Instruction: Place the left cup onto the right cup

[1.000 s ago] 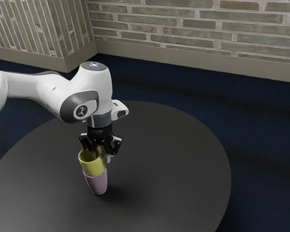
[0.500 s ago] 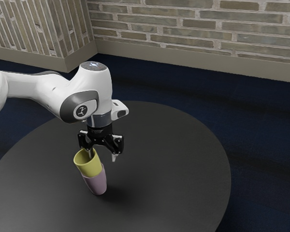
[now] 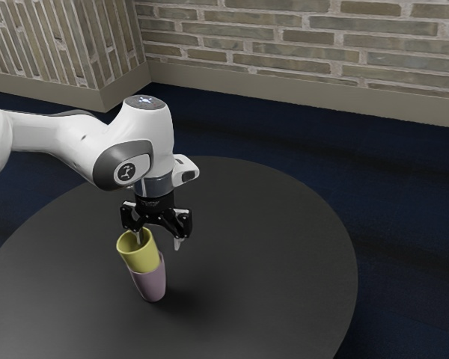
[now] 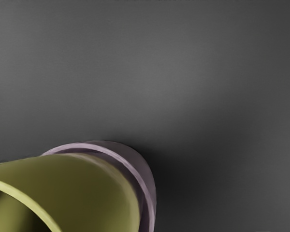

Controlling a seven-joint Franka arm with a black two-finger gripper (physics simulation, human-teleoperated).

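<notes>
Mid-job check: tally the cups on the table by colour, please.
yellow cup: 1
pink cup: 1
Total: 2

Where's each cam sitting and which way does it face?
Exterior view: raised beside the table, looking down across it toward the brick wall; white arm and gripper, fingers open, show.
Wrist view: on the hand, looking down at the table past the rim of the yellow cup.
Shared: yellow cup nested in pink cup, the table.
</notes>
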